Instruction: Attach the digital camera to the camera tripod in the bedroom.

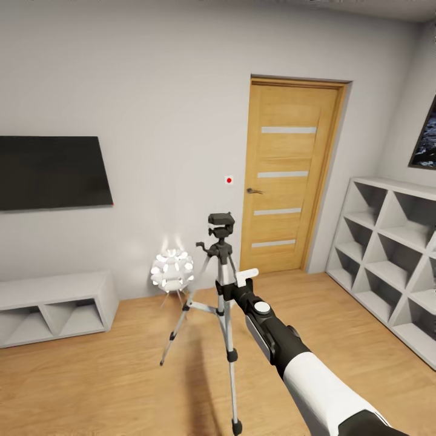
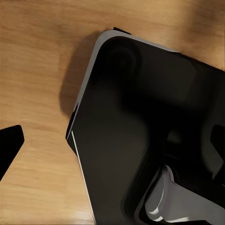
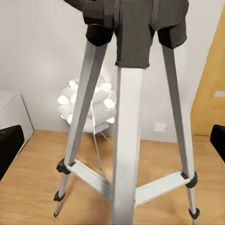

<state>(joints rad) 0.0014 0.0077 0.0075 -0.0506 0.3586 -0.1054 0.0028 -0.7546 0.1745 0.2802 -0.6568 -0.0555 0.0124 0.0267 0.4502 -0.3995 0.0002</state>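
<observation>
Tripod (image 1: 221, 284) stands on the wood floor (image 1: 109, 375) before the white wall, ball lamp (image 1: 172, 270) just behind it, wooden door (image 1: 287, 175) to its right. Right gripper (image 1: 233, 283) reaches its legs, fingers (image 3: 9, 145) spread wide apart. Left fingers' state cannot be told.
</observation>
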